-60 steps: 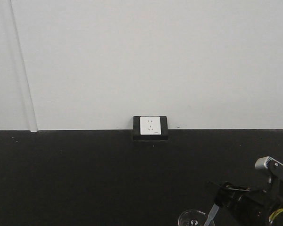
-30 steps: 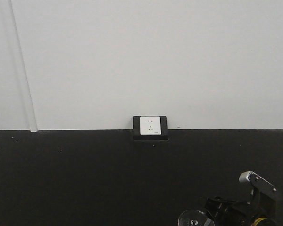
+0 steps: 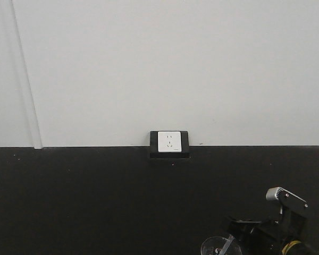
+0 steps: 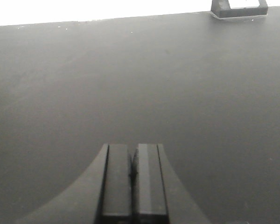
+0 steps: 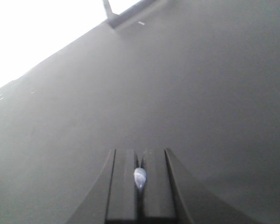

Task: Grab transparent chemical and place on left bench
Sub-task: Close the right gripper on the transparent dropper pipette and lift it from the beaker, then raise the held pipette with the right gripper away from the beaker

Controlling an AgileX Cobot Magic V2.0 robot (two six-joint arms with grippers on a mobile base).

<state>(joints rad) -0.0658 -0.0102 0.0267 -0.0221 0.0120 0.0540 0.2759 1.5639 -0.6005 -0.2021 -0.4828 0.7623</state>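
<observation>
- Beaker (image 3: 215, 246): only its round rim shows, at the near edge of the front view, right of centre and just left of the right arm (image 3: 287, 223). That edge cuts off the base, so I cannot tell whether it stands on the table (image 3: 95, 202).
- It is thin clear glass, so I judge it light, stiff, slick and breakable. The safest hold would be across the wall just under the rim, firm but not hard.
- Dropper (image 3: 225, 247) leans out of the beaker. It is soft plastic and loose in the glass, so a pull on it would not carry the beaker.
- Right end effector (image 5: 139, 151) is closed on a small translucent tip, probably the dropper's bulb.
- Left end effector (image 4: 133, 147) is closed with nothing between its fingers, over the table.
- Socket box (image 3: 169, 144) sits at the table's far edge against the wall (image 3: 175, 64), well apart from the beaker. Nothing else in view stands in the way.
</observation>
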